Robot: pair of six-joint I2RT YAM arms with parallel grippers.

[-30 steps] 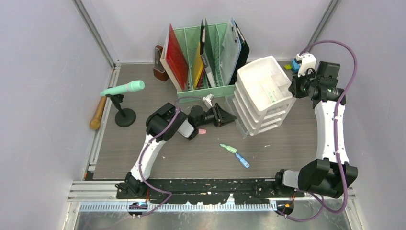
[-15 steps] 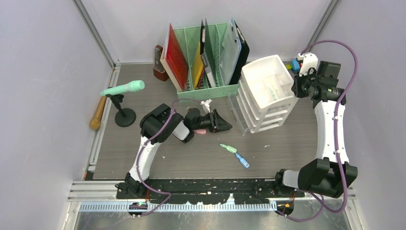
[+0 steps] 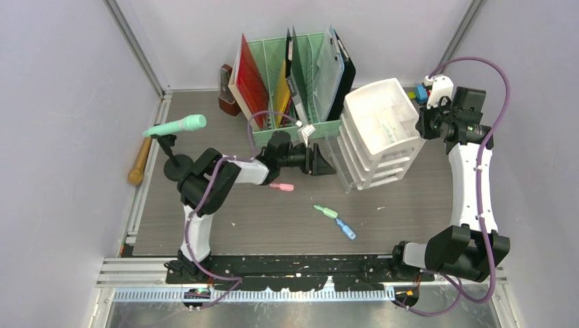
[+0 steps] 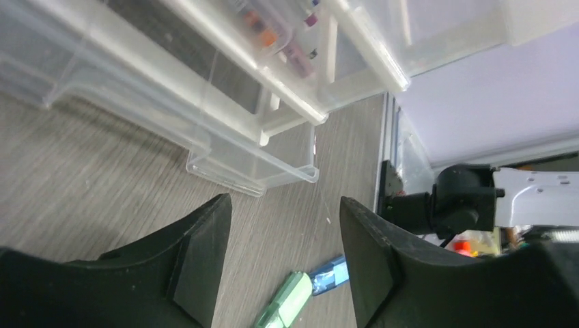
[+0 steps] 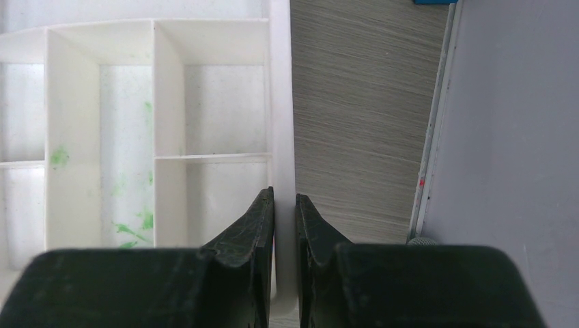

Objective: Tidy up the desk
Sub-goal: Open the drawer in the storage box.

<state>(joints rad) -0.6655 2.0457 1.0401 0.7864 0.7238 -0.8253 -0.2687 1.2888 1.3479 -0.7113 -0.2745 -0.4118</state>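
While right gripper (image 5: 284, 198) pinches drawer rim (image 5: 280, 82), left gripper (image 4: 283, 205) gapes empty: move to the open clear drawer at the unit's front.

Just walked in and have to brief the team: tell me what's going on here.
The right end effector is shut on the side wall of the white divided tray atop the drawer unit. The left end effector hangs open and empty low over the desk, facing the unit's front. A pink marker, a green marker and a blue marker lie loose on the desk, not yet put away.
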